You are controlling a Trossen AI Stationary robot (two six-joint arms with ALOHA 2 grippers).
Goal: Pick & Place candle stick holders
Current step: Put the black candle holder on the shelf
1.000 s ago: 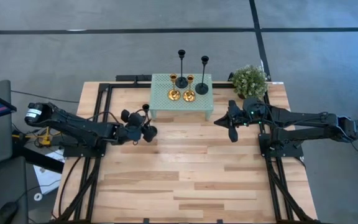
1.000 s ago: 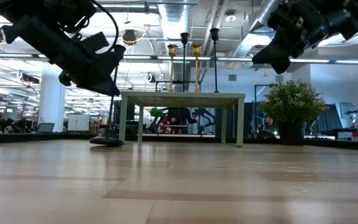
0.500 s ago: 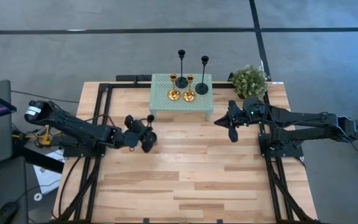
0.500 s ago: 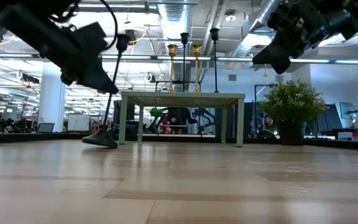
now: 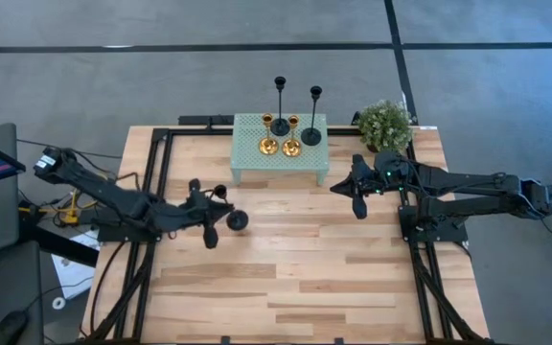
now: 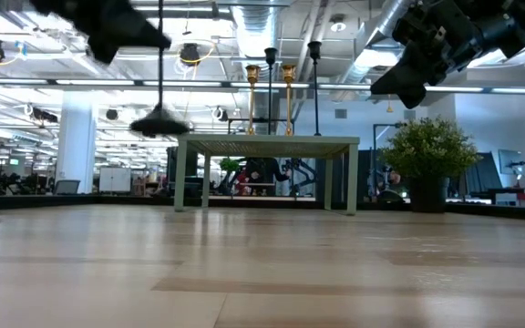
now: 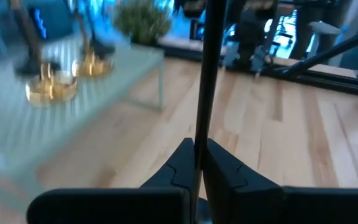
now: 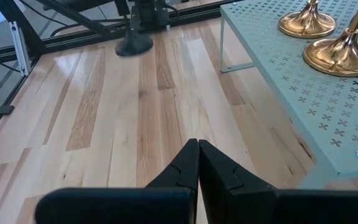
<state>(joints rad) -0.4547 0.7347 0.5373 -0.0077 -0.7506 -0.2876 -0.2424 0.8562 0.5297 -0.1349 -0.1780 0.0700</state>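
Note:
My left gripper (image 5: pixel 209 217) is shut on a black candle stick holder (image 6: pixel 159 118) and holds it above the wooden table left of the small green table (image 5: pixel 279 163). The holder's round base (image 5: pixel 237 220) also shows in the right wrist view (image 8: pixel 134 45). Two more tall black holders (image 5: pixel 280 120) (image 5: pixel 311 129) and two short gold holders (image 5: pixel 268 145) (image 5: pixel 291 147) stand on their bases on the green table. My right gripper (image 5: pixel 356 195) is shut and empty, above the table right of the green table. My left gripper pinches the holder's thin black stem (image 7: pixel 199 134) between its two fingers, which lie across it. In the low view the stem (image 6: pixel 160 64) hangs about upright below the gripper. The round base is at the bottom, lifted clear of the table.
A small green bushy plant (image 5: pixel 383 125) stands at the far right corner beside the green table. Dark frame rails (image 5: pixel 161 163) run along the table's left and right sides. Bare wood (image 5: pixel 286 268) lies in the near half.
My left gripper has risen and drawn a little toward the table's near edge with the black holder. The holder stood tilted with its base on the table, and now hangs about upright with its base lifted clear.

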